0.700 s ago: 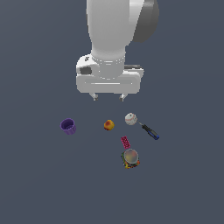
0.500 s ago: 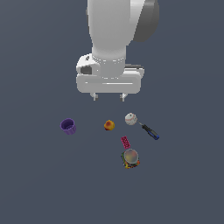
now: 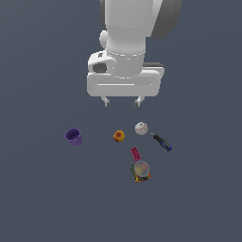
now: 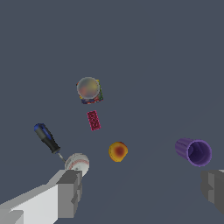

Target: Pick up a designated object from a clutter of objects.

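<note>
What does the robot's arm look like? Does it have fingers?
The arm is thick, round and smooth white, with a grey patch near its top. It ends in a wide, boxy white gripper with two tiny grey fingers. Up close, the fingers look like square grey blocks. No cables or markings show.

The gripper (image 3: 122, 101) hangs downward, fingers spread wide, holding nothing.

Exterior view: high, distant, facing the arm's front. Wrist view: closer, looking down past the hand (image 4: 140, 192). Both share the clutter, including the purple cup (image 3: 73, 136).
</note>
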